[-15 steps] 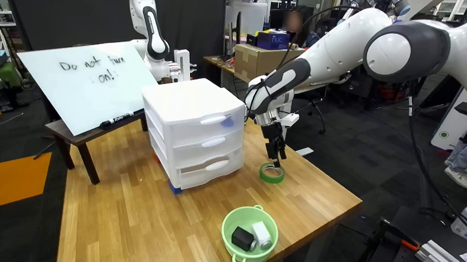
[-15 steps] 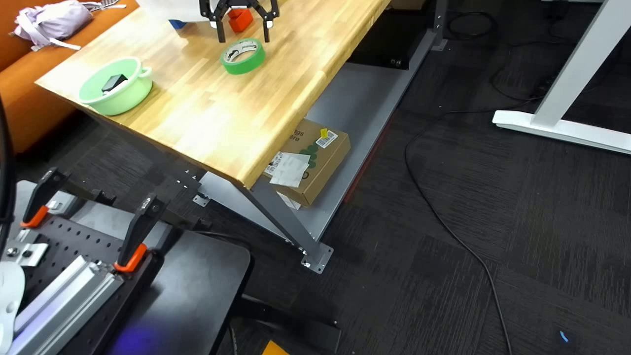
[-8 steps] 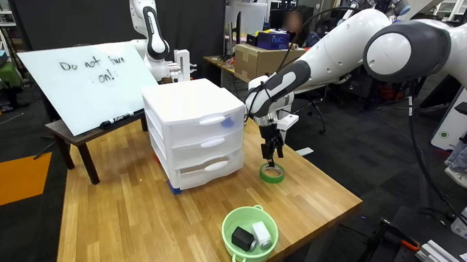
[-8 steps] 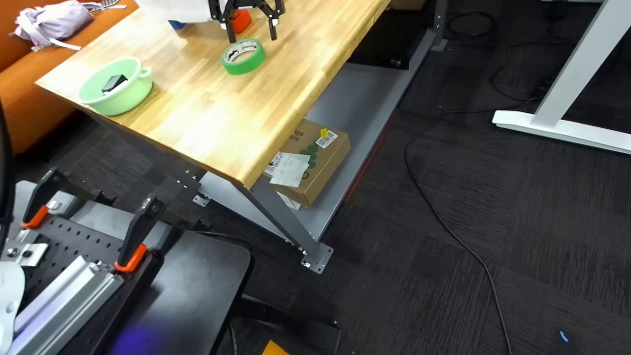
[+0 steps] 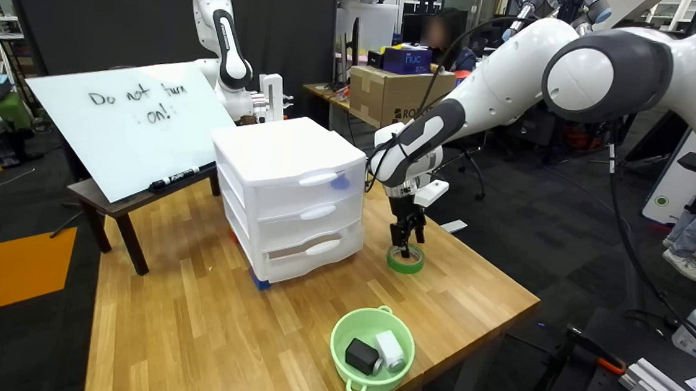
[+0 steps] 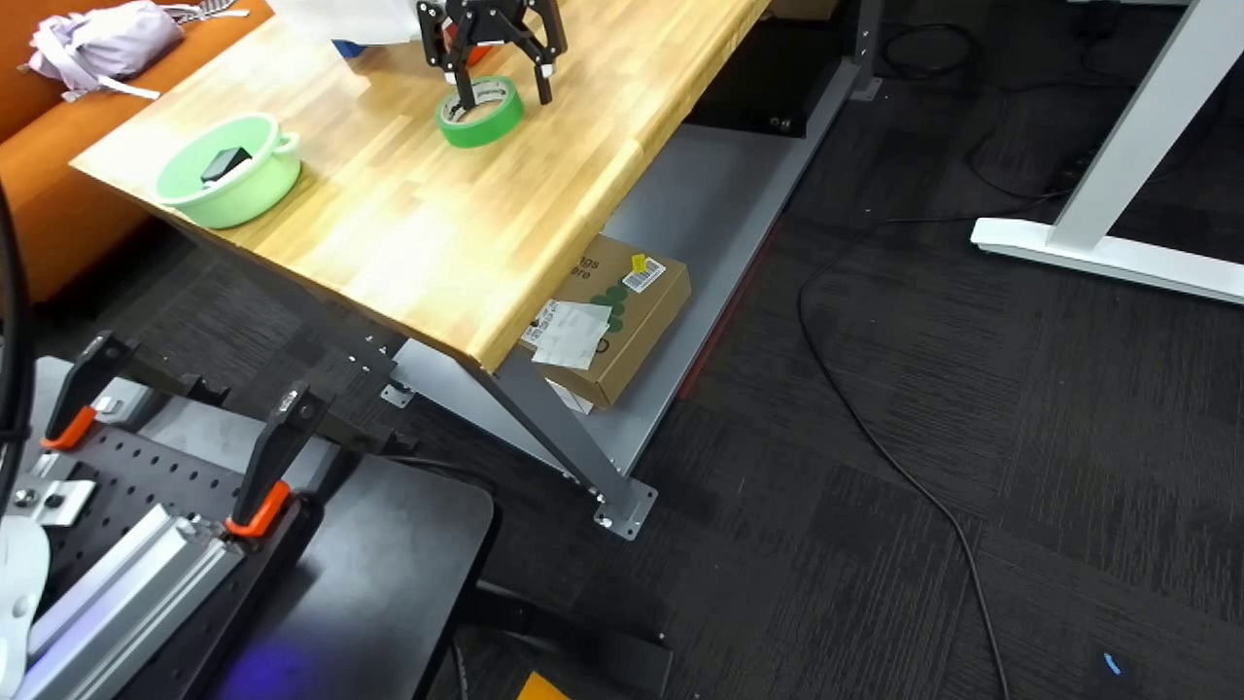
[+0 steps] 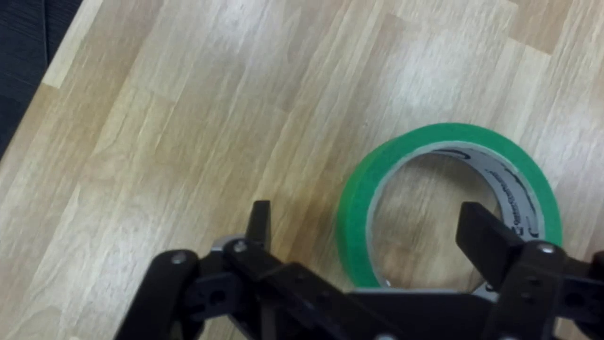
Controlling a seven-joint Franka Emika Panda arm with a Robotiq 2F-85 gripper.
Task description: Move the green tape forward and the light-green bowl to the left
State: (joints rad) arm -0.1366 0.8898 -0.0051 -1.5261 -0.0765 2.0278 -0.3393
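The green tape (image 5: pixel 404 269) lies flat on the wooden table in both exterior views (image 6: pixel 483 132) and fills the right of the wrist view (image 7: pixel 355 217). My gripper (image 5: pixel 413 248) is low over it, pointing down. It is open and empty, with fingers spread in the wrist view (image 7: pixel 366 205). One fingertip is over or inside the ring's open centre; the other is outside the ring, so one side of the tape lies between them. This also shows in an exterior view (image 6: pixel 505 102). The light-green bowl (image 5: pixel 347 329) stands near a table edge, apart from the gripper, also seen here (image 6: pixel 238 202).
The bowl holds a black object (image 5: pixel 362 356) and a white object (image 5: pixel 390 350). A white drawer unit (image 5: pixel 290 181) stands beside the gripper and tape. A whiteboard (image 5: pixel 135 132) leans on a small dark stand. A blue piece (image 6: pixel 348 48) shows under the drawer unit. The table edge (image 5: pixel 473 343) is near the bowl.
My gripper first shifts sideways over the tape, then moves down, so that one fingertip now reaches the ring's centre. The fingers stay open. The tape and the bowl have not moved.
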